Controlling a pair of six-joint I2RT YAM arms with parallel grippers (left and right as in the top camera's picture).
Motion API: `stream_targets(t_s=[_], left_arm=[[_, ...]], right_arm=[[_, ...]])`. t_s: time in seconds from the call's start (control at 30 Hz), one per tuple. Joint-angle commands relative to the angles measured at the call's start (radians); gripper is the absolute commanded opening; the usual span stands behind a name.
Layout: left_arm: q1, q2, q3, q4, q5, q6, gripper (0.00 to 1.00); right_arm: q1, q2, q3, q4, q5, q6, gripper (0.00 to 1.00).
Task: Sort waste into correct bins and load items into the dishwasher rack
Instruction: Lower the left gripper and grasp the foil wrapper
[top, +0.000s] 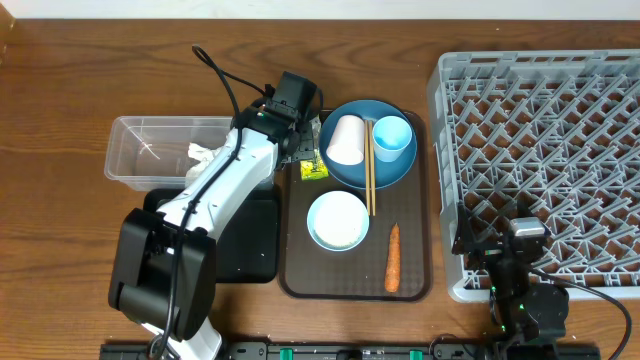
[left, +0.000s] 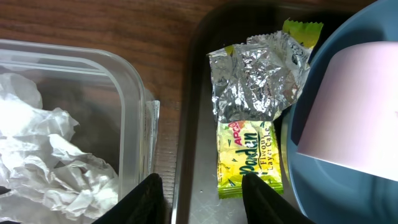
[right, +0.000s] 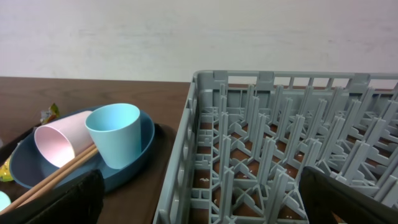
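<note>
Both pairs stand apart: crinkled silver-foil wrapper (left: 255, 81) just ahead of left jaws, pegged grey lattice rack (right: 280, 78) before right jaws.

1. A dark brown serving tray (top: 350, 278) with rounded corners lies near the middle of the wood-grain counter (top: 60, 90).
2. A pale wall (right: 186, 31), seemingly bare plaster, rises behind the counter's far edge.
</note>
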Motion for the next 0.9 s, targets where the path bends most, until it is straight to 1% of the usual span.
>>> stream_targets(t_s=[0.0,0.4,0.43,0.47,0.5,0.6,0.87], left_arm=[[0.005,0.008,-0.013,-0.010,-0.040,0.011,0.45],[-0.011,0.008,-0.019,-0.057,-0.027,0.011,0.46],[-0.013,0.008,-0.019,-0.058,-0.027,0.011,0.46],[-0.014,0.008,-0.019,-0.056,-0.024,0.011,0.50],[-0.017,0.008,-0.019,-0.053,-0.019,0.011,0.52],[-0.021,0.008,-0.019,-0.044,0.011,0.011,0.53],[-0.035,0.008,-0.019,-0.026,0.010,0.011,0.54]], right_arm=[[0.029,0.000,-0.001,-0.004,0.003,0.010,0.99],[0.029,0.000,-0.001,-0.004,0.003,0.010,0.99],[0.029,0.000,-0.001,-0.004,0.003,0.010,0.99],[0.029,0.000,-0.001,-0.004,0.003,0.010,0.99],[0.029,0.000,-0.001,-0.004,0.003,0.010,0.99],[0.029,0.000,-0.001,-0.004,0.003,0.010,0.99],[0.029,0.000,-0.001,-0.004,0.003,0.010,0.99]])
